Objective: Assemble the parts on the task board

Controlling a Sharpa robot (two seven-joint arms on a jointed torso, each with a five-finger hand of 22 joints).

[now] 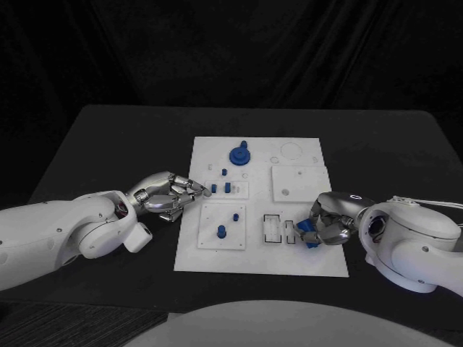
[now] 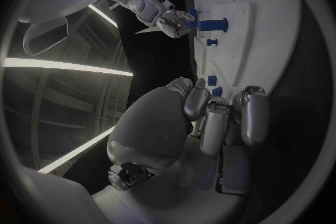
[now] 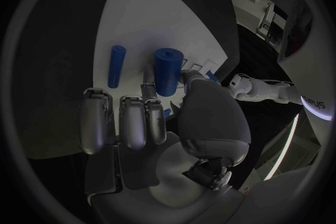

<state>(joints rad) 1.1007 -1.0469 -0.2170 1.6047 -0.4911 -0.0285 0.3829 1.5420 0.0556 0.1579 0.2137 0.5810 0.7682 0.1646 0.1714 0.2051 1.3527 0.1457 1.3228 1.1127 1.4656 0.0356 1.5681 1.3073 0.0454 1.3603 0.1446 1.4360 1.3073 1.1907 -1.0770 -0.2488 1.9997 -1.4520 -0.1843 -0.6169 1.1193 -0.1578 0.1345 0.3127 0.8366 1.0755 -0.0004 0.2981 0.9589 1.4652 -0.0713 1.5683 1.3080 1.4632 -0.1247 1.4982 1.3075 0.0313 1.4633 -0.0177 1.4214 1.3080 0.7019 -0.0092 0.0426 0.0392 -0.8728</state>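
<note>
Table: a black table (image 1: 106, 137) is seen spread under everything, its top matte and dark, its far edge clear against the backdrop.
Backdrop: a black curtain (image 1: 231, 50) is hung behind the table, draped in soft folds.
Task board: the white task board (image 1: 257, 260) is laid flat in the middle of the table, long side running away from the robot; raised white sub-plates are set across it.
Far part: a large blue knob-shaped part (image 1: 239, 153) is stood near the board's far edge, a round outline marked just beside it.
Middle parts: small blue parts (image 1: 221, 188) are seated in the slotted plate at the board's left side, close to the left hand.
Near part: a blue peg (image 1: 221, 232) is stood upright in the near-left square plate, a smaller blue stub (image 1: 235, 217) just beyond it.
Left hand: the left hand (image 1: 169, 194) is held at the board's left edge, fingers curled in together; nothing is seen between them in the left wrist view (image 2: 217, 117).
Right hand: the right hand (image 1: 330, 220) is held over the board's near-right slots, fingers wrapped round a blue cylinder (image 3: 168, 70), which is gripped tipped on its side, low over the board.
Loose part: a slimmer blue rod (image 3: 116, 66) is seen lying on the board just beside the held cylinder.
</note>
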